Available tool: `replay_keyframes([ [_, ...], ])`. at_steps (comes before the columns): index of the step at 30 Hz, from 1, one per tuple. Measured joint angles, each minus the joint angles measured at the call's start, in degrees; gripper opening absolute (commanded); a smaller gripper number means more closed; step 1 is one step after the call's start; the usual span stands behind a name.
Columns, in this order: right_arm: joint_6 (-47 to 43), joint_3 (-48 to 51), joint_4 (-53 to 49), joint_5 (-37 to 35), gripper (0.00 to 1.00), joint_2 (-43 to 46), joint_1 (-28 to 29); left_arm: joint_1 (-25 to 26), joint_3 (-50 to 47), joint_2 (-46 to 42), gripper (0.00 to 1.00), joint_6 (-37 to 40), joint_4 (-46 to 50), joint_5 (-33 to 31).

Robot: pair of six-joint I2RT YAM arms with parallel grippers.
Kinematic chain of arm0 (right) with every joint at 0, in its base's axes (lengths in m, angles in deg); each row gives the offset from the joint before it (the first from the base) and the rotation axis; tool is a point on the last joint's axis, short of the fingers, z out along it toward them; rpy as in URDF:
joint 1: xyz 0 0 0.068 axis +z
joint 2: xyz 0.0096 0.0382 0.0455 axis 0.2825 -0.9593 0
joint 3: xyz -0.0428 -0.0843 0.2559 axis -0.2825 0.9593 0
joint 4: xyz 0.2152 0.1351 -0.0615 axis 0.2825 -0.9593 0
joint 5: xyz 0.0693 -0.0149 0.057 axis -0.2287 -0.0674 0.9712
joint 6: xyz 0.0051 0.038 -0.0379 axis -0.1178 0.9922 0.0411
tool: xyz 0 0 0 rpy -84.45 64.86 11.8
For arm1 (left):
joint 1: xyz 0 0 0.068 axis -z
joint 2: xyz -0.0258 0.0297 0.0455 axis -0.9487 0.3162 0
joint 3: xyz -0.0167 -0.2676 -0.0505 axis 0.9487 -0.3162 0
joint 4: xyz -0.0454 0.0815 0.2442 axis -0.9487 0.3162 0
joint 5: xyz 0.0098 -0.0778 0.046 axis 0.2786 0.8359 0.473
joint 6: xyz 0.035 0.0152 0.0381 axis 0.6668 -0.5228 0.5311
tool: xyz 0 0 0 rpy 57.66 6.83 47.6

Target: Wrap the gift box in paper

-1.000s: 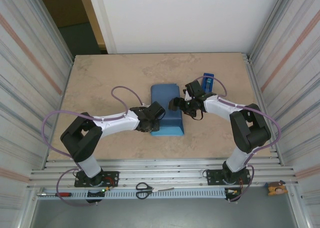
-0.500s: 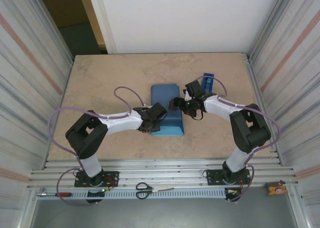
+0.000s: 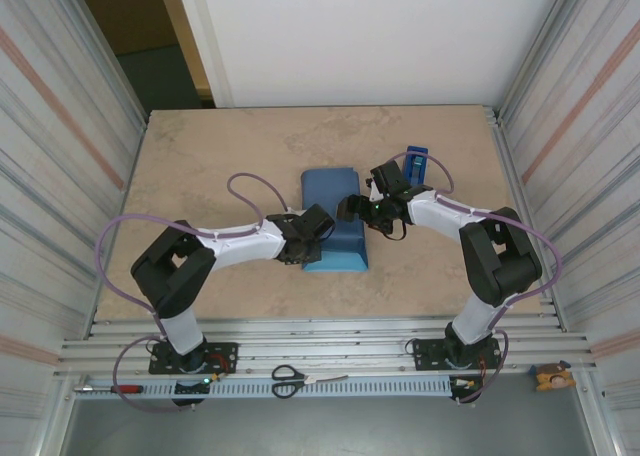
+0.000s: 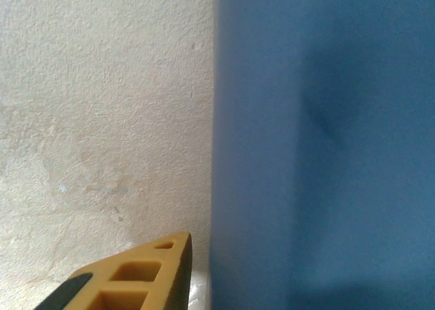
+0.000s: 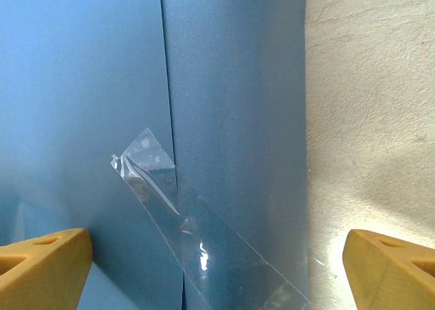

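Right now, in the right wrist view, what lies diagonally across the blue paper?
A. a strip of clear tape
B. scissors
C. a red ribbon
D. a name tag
A: a shiny, see-through strip of clear tape crosses the paper at a slant.

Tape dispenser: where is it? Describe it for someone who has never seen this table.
On the tan table, find the parcel of slate blue paper at the centre. To the right of its far edge stands the tape dispenser. It is small and narrow, and a brighter blue than the paper.
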State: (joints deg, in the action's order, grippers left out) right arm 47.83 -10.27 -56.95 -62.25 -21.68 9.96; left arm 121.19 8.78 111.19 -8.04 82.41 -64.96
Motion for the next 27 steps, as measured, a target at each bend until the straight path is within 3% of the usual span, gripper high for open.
replay_keyframes([
  [9,0.0,0.0,0.1,0.0,0.93,0.0,0.0,0.0,1.3,1.0,0.18,-0.9,0.5,0.4],
  [23,0.0,-0.1,0.1,0.0,0.93,0.0,0.0,-0.4,1.7,2.5,0.21,-0.2,0.9,1.8],
  [27,0.0,-0.1,0.1,-0.1,0.93,0.0,0.0,-0.5,2.0,2.7,0.17,0.8,1.1,1.9],
])
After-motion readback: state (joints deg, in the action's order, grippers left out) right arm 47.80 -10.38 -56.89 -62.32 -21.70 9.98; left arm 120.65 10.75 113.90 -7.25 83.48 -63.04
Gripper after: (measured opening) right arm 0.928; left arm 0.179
